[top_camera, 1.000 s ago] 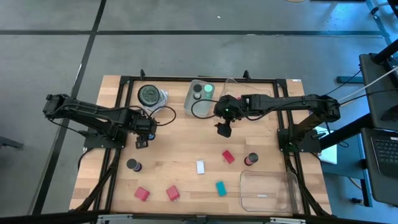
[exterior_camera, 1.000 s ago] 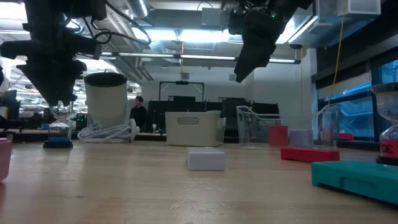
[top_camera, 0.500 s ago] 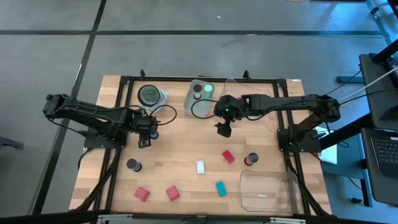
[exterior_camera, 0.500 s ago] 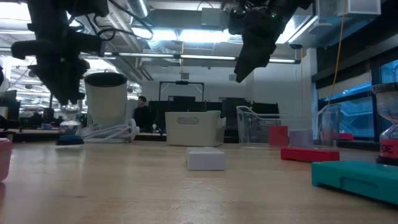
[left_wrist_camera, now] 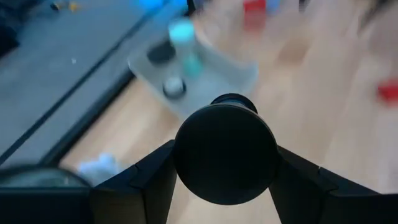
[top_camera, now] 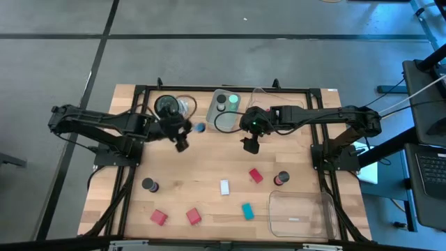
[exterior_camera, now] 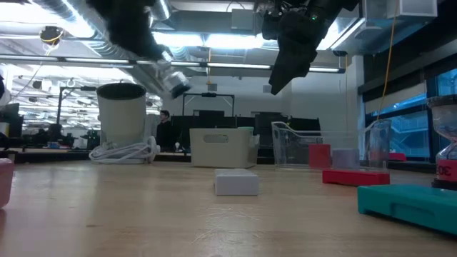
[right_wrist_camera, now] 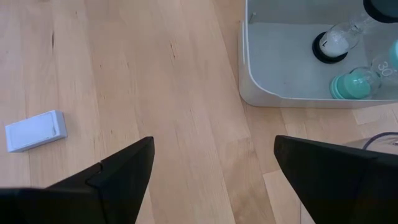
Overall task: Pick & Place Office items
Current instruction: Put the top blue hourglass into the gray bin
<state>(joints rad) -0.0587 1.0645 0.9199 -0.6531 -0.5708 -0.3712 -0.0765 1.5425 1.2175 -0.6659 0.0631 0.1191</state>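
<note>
My left gripper (top_camera: pixel 182 139) is over the table's far left part, near the round grey dish (top_camera: pixel 167 106), and is shut on a short cylinder with a dark cap (left_wrist_camera: pixel 225 155) and a blue end (top_camera: pixel 201 127). In the low view the cylinder (exterior_camera: pixel 173 80) is high above the wood. My right gripper (top_camera: pixel 251 145) hovers open in front of the grey tray (top_camera: pixel 217 116), which holds a bright green cylinder (top_camera: pixel 234 99) and a dark one (top_camera: pixel 221 98). Red blocks (top_camera: pixel 159 217) (top_camera: pixel 193 217) (top_camera: pixel 256 176), a white block (top_camera: pixel 224 187), a teal block (top_camera: pixel 247 210) and two dark cylinders (top_camera: pixel 148 185) (top_camera: pixel 281 179) rest on the table. My left gripper pinches the cylinder between its two fingers (left_wrist_camera: pixel 144 182), one on each side of its body just behind the dark round cap (left_wrist_camera: pixel 225 155). The cylinder is lifted clear of the table and tilted, its blue end (top_camera: pixel 201 127) pointing away from the gripper toward the grey tray.
A clear plastic tray (top_camera: pixel 301 215) sits at the near right corner and a clear container (top_camera: pixel 268 97) beside the grey tray. A white cable (exterior_camera: pixel 121 152) lies by the round dish. Bare wood (top_camera: pixel 202 160) lies between the grippers and the near row of pieces.
My left gripper has moved up and toward the table's right and far edge, toward the grey tray. The blue-ended cylinder, upright at table level a second ago, is now lifted clear and tipped over to a slant. The right arm has kept still.
</note>
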